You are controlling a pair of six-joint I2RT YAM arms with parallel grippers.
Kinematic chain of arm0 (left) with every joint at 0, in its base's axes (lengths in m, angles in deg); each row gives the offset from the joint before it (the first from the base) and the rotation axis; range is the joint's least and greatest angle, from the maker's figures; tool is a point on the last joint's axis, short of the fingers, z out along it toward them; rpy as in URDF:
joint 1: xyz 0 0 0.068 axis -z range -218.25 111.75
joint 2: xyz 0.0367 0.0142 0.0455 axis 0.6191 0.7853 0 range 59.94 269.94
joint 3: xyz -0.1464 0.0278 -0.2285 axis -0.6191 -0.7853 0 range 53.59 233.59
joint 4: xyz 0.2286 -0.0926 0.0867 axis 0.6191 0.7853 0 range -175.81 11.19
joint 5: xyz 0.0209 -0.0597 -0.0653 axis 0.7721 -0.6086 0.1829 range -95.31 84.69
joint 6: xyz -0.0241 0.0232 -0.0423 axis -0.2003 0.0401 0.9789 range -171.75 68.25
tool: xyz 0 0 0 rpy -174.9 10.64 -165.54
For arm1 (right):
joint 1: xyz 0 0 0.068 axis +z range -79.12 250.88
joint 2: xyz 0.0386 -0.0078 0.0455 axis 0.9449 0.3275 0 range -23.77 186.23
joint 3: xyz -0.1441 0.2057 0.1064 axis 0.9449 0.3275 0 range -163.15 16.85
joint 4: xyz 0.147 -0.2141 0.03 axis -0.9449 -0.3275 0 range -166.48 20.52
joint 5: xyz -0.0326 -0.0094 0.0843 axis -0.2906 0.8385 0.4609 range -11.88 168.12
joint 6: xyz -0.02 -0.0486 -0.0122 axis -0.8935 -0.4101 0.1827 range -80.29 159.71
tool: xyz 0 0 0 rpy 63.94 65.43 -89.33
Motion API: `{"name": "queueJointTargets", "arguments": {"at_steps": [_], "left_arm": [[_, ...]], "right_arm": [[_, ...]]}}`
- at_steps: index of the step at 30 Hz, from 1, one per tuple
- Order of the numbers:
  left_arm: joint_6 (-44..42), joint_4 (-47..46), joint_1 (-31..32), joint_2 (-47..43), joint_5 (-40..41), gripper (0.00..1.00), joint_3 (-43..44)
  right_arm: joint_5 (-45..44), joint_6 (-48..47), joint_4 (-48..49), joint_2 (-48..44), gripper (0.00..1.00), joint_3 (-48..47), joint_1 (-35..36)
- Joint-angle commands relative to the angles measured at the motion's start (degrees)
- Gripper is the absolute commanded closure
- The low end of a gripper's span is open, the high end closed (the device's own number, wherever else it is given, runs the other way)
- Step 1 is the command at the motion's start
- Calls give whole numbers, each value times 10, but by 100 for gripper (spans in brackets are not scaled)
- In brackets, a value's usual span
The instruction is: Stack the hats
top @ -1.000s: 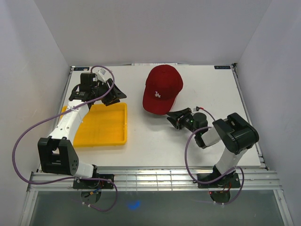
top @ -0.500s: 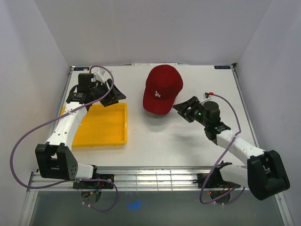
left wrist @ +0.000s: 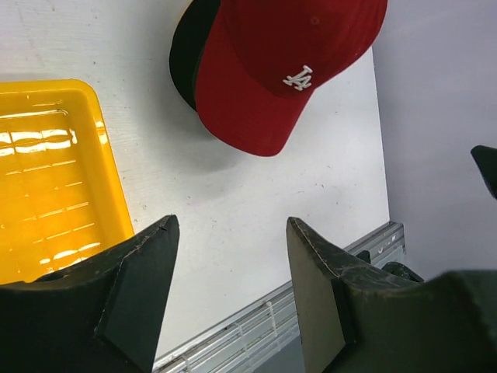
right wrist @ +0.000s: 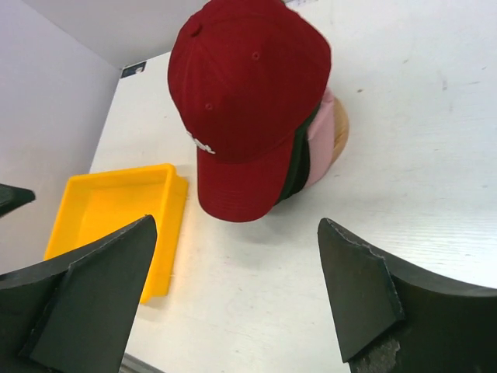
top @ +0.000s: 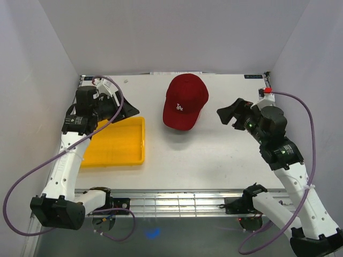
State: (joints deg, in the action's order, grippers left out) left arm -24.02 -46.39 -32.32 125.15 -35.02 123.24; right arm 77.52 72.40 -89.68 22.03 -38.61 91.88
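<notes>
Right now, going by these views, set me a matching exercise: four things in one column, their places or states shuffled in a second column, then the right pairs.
Column one
1. red cap
2. yellow tray
3. left fingers
4. right fingers

Column two
A. apart and empty, to the right of the red cap
B. on top of the other caps
C. lying on the left side of the table
D. apart and empty, beside the yellow tray

Pairs: 1-B, 2-C, 3-D, 4-A
</notes>
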Motion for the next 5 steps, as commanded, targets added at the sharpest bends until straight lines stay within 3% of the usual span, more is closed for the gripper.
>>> {"name": "queueJointTargets", "arguments": {"at_steps": [1,5], "left_arm": [[-16,32,3,-22,9,32,23],[-17,42,3,-27,10,31,36]], "right_arm": [[-41,-71,-91,-21,11,-34,-3],[-61,-74,-89,-35,11,-31,-3]]}}
